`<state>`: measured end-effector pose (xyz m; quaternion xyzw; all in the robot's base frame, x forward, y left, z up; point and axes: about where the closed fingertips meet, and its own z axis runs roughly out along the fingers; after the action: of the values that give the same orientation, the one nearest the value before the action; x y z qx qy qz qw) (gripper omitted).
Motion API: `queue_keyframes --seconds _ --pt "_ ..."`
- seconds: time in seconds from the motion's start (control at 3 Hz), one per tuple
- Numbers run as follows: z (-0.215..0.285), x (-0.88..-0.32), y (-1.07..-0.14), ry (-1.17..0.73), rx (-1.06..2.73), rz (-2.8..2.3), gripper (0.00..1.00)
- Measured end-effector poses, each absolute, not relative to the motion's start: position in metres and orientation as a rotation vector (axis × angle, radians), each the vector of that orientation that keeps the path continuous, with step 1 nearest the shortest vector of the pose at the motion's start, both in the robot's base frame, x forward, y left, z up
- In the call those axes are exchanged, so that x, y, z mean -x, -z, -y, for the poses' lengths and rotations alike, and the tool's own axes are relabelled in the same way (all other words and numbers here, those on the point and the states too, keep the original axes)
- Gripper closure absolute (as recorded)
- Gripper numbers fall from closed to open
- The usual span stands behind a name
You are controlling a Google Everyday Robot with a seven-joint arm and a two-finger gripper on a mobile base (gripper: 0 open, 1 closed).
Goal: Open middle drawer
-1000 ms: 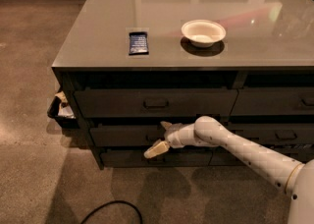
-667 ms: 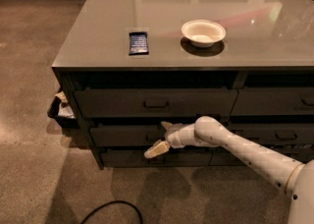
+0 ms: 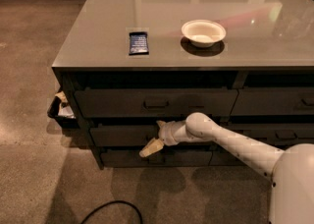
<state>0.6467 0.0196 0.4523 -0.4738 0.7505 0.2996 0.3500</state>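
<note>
We see the bench (image 3: 98, 51) from above its front edge, with a glossy grey top. On it lie a blue packet (image 3: 139, 42) and, at 3 o'clock from the packet and well apart from it, a white bowl (image 3: 203, 32).

Below the top, the left stack holds 3 dark drawers. The top drawer (image 3: 108, 102) has the tallest front and a small loop handle at its centre. The middle drawer (image 3: 117, 135) lies directly at 6 o'clock from it, and the bottom drawer (image 3: 125, 158) sits under that, near the floor (image 3: 34, 70). The middle drawer's front looks shut, roughly level with the fronts above and below it.

The white arm (image 3: 230, 142) comes in from 4 o'clock, out of the robot's body in the lower right corner. The gripper (image 3: 156, 135) is at the centre of the middle drawer's front, right where its handle would be; the handle itself is hidden behind it. The gripper is open: its 2 fingers (image 3: 151, 147) stand spread apart, 1 pointing towards 12 o'clock and the other towards 7 o'clock. We cannot tell whether either touches the handle.

At 9 o'clock from the drawers, a dark bin (image 3: 55, 112) with crumpled paper stands against the bench's side. A black cable (image 3: 113, 208) curls on the floor at 6 o'clock.
</note>
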Motion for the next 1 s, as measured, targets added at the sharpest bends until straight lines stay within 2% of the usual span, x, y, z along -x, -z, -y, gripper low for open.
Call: queue_keyframes --seconds 0.33,1.0 --pt "-0.0251 -0.652 -0.4474 -0.777 1.234 -1.958 0.19" --pt "-0.0234 -0.656 -0.4474 -0.776 1.234 -1.965 0.65"
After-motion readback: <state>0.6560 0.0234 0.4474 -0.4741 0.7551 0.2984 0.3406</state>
